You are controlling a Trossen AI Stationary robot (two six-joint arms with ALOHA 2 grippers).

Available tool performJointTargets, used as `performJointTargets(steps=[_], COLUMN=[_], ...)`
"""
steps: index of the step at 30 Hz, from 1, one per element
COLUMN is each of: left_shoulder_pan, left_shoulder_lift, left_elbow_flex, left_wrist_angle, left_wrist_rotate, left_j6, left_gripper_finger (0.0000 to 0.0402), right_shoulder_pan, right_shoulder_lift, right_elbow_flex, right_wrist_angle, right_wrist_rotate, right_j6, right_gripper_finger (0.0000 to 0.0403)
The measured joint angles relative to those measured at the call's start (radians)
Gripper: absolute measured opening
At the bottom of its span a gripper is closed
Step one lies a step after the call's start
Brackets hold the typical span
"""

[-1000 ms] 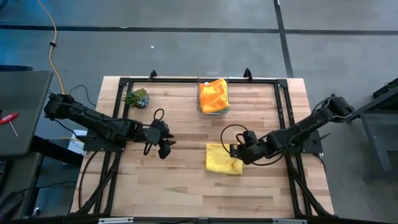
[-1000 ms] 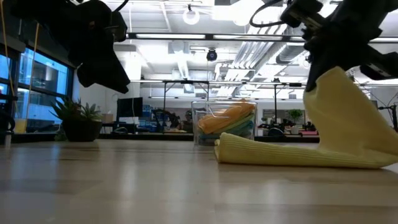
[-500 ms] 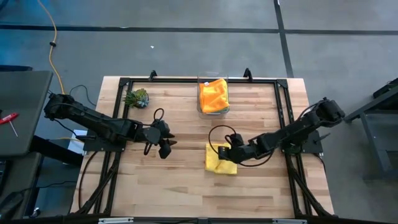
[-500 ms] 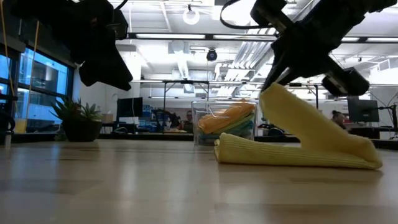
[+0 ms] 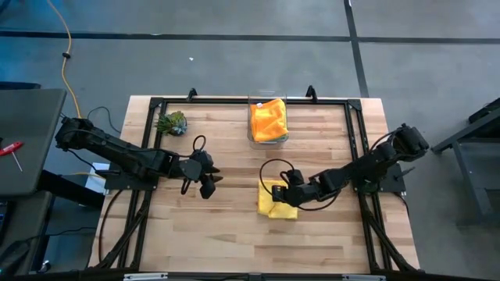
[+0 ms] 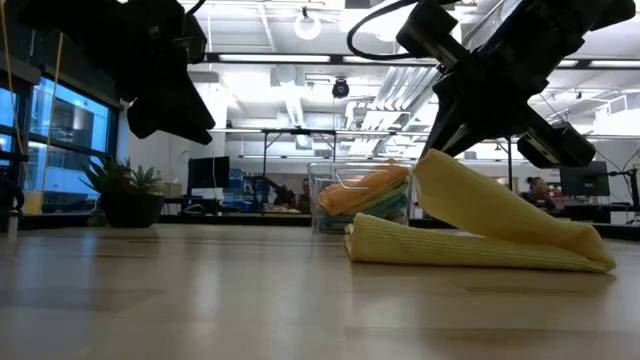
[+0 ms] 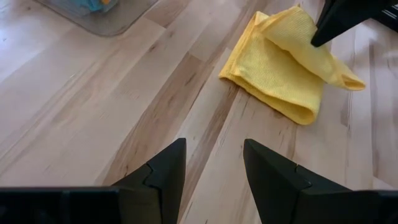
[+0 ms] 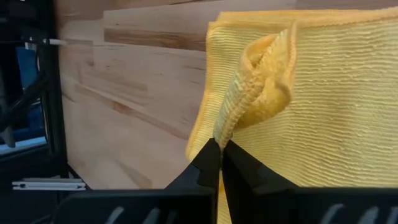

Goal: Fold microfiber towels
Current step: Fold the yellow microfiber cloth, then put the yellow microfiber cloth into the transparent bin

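A yellow towel lies folded over on the wooden table, right of centre; it also shows in the low view and the left wrist view. My right gripper is over it, shut on its raised flap. My left gripper hangs above the table's left half, open and empty, its fingers pointing toward the towel. An orange towel tops the stack in a clear box. My right gripper pinches a bunched edge of the yellow towel between its two shut fingers. The fingers come from the table's right side, slanting down. The held flap is raised over the lower layer, which lies flat on the table.
The clear plastic box with the other towels stands at the table's far middle. A small green leafy clump sits at the far left. A black frame runs around the table's edges. Bare wood lies between the two grippers.
My right gripper has gone toward the table's left edge and down, staying shut on the yellow towel. The held right-hand part of the towel has been carried over the part lying on the table, which has stayed where it was.
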Motion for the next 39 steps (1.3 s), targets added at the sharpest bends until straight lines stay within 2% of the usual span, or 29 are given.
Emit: performJointTargets(steps=[6, 9, 19, 23, 26, 30, 35, 39], left_shoulder_pan=[0.0, 0.0, 0.0, 0.0, 0.0, 0.0, 0.0, 0.007], left_shoulder_lift=[0.0, 0.0, 0.0, 0.0, 0.0, 0.0, 0.001, 0.026], left_elbow_flex=[0.0, 0.0, 0.0, 0.0, 0.0, 0.0, 0.0, -0.001], left_wrist_angle=[0.0, 0.0, 0.0, 0.0, 0.0, 0.0, 0.01, 0.083], left_wrist_rotate=[0.0, -0.006, -0.008, -0.008, -0.008, -0.008, -0.025, -0.042], left_j6=[0.0, 0.0, 0.0, 0.0, 0.0, 0.0, -0.005, -0.034], left_gripper_finger=[0.0152, 0.0152, 0.0152, 0.0152, 0.0152, 0.0152, 0.0152, 0.0152], right_shoulder_pan=[-0.003, -0.006, -0.058, -0.077, -0.077, -0.028, 0.088, 0.166], right_shoulder_lift=[0.0, 0.0, 0.0, -0.024, -0.072, -0.167, -0.24, -0.24], right_elbow_flex=[0.0, 0.0, 0.0, 0.0, 0.0, 0.0, 0.0, -0.016], right_wrist_angle=[0.0, 0.001, 0.068, 0.06, -0.022, -0.271, -0.57, -0.577], right_wrist_rotate=[0.0, 0.0, 0.035, 0.033, 0.003, -0.046, -0.112, -0.109], right_j6=[0.0, 0.0, -0.01, -0.074, -0.12, -0.106, 0.019, 0.112], right_gripper_finger=[0.0001, 0.0018, 0.0175, 0.0219, 0.0232, 0.0233, 0.0233, 0.0233])
